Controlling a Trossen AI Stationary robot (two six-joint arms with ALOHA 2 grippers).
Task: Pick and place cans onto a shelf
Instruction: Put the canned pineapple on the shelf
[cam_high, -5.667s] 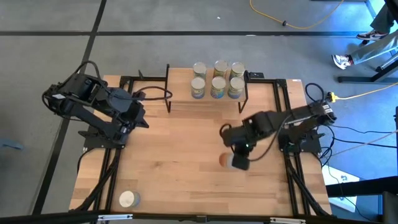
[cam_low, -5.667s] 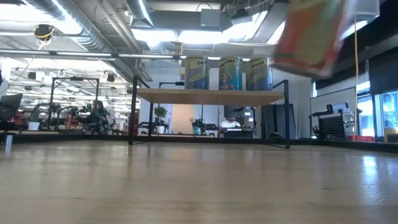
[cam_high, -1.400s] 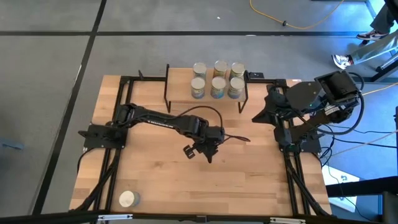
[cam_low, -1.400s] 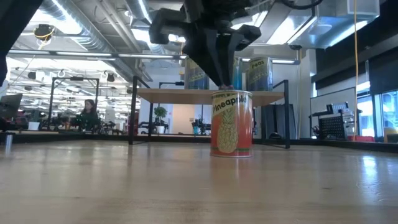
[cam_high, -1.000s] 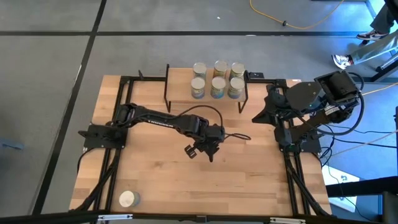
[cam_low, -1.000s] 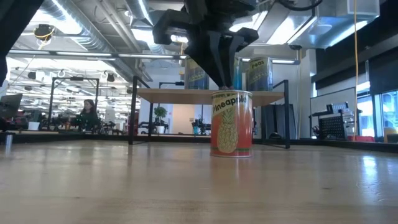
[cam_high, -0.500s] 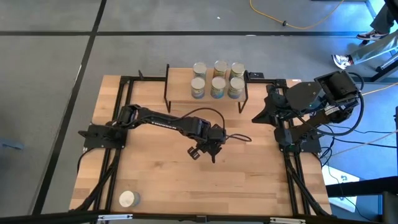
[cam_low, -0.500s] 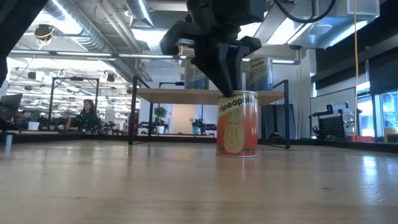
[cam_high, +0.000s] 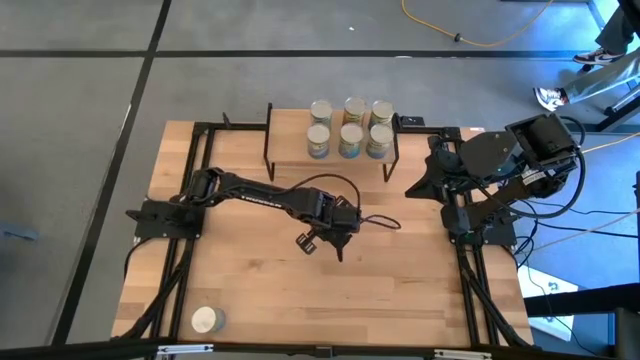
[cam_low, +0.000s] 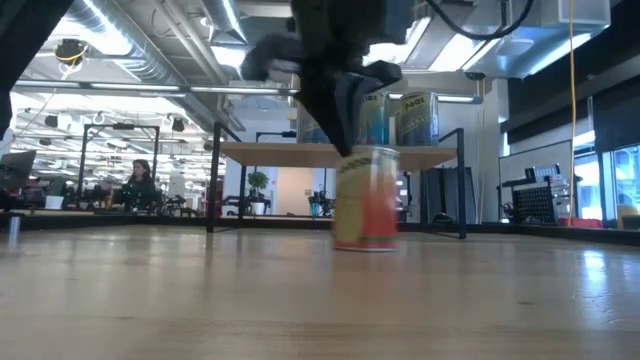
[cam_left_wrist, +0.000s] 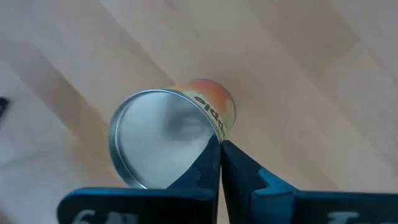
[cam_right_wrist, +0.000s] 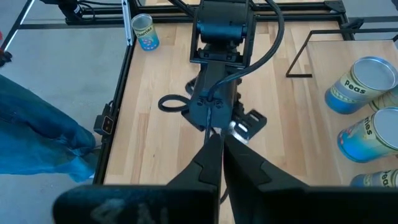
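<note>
Orange-and-yellow can, silver lid, standing on table

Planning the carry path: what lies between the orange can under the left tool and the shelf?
Only bare tabletop separates orange can from shelf, per high view.

I see a light-wood tabletop edged with black rails, and at its far edge a small shelf on thin black legs with six cans on it in two rows of three. One orange can stands mid-tabletop, and another can stands alone near the front left corner.
</note>
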